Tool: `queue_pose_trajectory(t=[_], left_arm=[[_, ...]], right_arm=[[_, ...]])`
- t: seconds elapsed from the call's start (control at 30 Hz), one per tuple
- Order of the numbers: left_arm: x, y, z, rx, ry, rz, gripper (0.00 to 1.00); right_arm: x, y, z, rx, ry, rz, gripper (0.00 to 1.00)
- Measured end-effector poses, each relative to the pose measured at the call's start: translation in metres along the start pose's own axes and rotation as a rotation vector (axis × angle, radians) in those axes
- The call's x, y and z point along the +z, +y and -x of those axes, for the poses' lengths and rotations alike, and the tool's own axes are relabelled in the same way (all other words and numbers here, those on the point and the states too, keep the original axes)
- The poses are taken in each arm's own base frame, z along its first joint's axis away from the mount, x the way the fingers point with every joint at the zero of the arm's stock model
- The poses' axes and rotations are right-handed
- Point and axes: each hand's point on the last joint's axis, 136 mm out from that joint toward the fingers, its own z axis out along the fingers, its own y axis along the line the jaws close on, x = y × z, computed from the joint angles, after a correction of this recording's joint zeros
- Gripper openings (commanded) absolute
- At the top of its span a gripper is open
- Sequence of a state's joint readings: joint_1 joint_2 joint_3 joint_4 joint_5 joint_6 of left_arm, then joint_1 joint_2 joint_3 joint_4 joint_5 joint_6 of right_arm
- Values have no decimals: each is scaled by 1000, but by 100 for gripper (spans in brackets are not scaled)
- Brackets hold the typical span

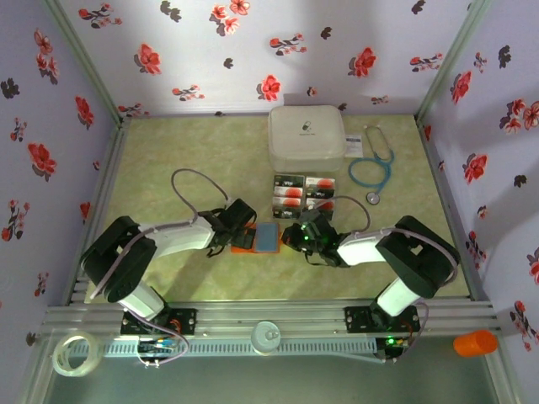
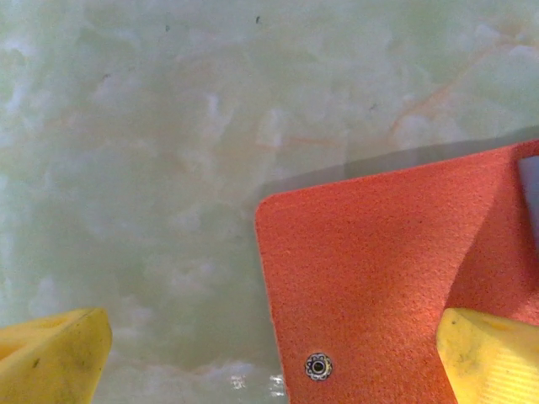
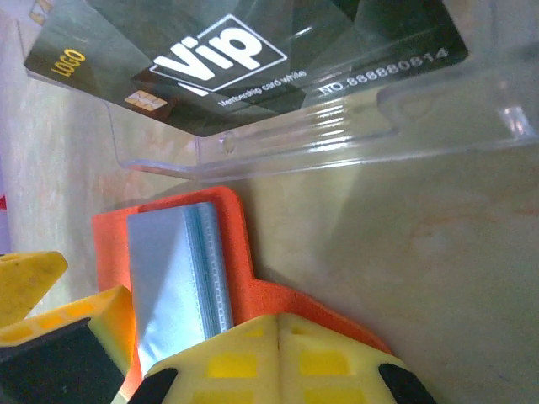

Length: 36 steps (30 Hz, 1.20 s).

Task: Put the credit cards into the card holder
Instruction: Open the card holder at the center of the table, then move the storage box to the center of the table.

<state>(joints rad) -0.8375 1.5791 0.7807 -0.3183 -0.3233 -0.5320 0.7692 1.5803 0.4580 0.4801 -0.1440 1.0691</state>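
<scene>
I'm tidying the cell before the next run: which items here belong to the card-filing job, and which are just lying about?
For the job:
- four small flat cards, black, pale and red
- flat orange folding card holder, grey-blue inside

Just lying about:
- big white rounded plastic case
- blue stethoscope
- orange cylinder
- pale ring-shaped roll

Three walls close the space: the back wall (image 1: 278, 50), the left wall (image 1: 42, 126) and the right wall (image 1: 505, 126). All carry pale lilac paper printed with red and dark flowers. Grey metal posts (image 1: 87, 63) stand in the two far corners. The desk (image 1: 194, 143) has a pale green, marble-like surface with faint orange veins. Ribbed aluminium rails (image 1: 278, 313) run along its near edge. A soft bright patch of light lies on the back wall.
</scene>
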Motion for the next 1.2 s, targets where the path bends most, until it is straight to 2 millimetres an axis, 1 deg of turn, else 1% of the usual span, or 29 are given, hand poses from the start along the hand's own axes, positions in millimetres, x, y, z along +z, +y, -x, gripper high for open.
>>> queue_pose_trajectory(t=[0.1,0.43,0.63,0.77,0.93,1.1,1.2], left_arm=[[-1,-2,-3,-23,-11,-1,100],[-1,-1,-2,-34,-20,10,100],[-1,0,-2,-32,-19,14,100],[-1,0,-2,-31,-20,16,100],[-2,0,-2,-27,-20,17,100],[-3,0,-2,-20,-15,21,100],[-3,1,-2,-15,-10,24,100]], right_arm=[[0,0,0,-12,9,-3,0],[-6,-6,1,-14,7,-14,0],[-15,-6,3,-13,3,-17,0],[-22,-1,12,-22,-10,-20,0],[-25,8,32,-24,-41,-15,0],[-25,5,45,-14,-51,-24,0],[-20,-3,46,-2,-42,-43,0]])
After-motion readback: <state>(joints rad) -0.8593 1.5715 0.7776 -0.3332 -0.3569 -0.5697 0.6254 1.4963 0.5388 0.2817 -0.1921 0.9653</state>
